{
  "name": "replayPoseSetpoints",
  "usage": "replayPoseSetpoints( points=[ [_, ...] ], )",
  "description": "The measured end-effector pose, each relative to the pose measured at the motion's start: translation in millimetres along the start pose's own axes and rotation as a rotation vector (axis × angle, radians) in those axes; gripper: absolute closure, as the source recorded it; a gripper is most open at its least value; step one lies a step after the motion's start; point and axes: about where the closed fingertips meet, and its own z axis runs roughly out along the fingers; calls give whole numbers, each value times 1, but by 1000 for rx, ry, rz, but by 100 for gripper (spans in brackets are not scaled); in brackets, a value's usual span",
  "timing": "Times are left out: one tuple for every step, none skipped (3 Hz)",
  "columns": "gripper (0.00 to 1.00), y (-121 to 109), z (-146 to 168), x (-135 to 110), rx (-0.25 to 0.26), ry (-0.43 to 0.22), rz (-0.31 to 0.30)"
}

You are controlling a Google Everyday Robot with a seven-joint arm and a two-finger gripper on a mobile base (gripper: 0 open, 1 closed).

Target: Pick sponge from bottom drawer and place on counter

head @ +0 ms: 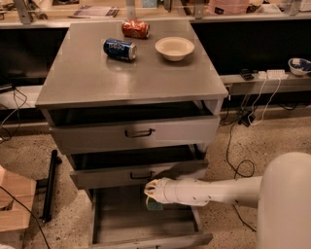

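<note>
Camera view: the single view, looking down on the cabinet from the front and above.
Sponge [155, 205]: a small dark block is held above the open bottom drawer [121, 221]. It is partly hidden under the end effector.
End effector [147, 193]: it is held over the drawer, directly above the sponge, at the end of the white arm [214, 190] reaching in from the right. It is closed and already pinching the sponge.
Handling: the sponge is judged light, soft and compressible, not fragile and not slippery. A firm squeeze is likely tolerated, though some give is to be expected.
Hold: the two long sides of the block are judged the best place to be taken, near the middle.
Drawer clearance: the middle drawer [136, 174] is pulled partly out just above, so little headroom is left for lifting. A pull outwards before rising is judged necessary.
Worktop [97, 82]: a flat grey metal slab, smooth and probably slick. A blue can [119, 48], a red can [135, 28] and a bowl [174, 48] are kept at its back, and the front half is bare.
Room: a speckled floor [233, 214] is seen around the cabinet, with cables [232, 154] trailing at the right and a cluttered bench [73, 13] behind.
</note>
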Motion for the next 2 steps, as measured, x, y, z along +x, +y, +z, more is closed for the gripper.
replayPoseSetpoints(
  points=[
    [100, 33, -7, -6, 0, -7, -14],
    [100, 34, -7, -6, -1, -7, -14]
  ],
)
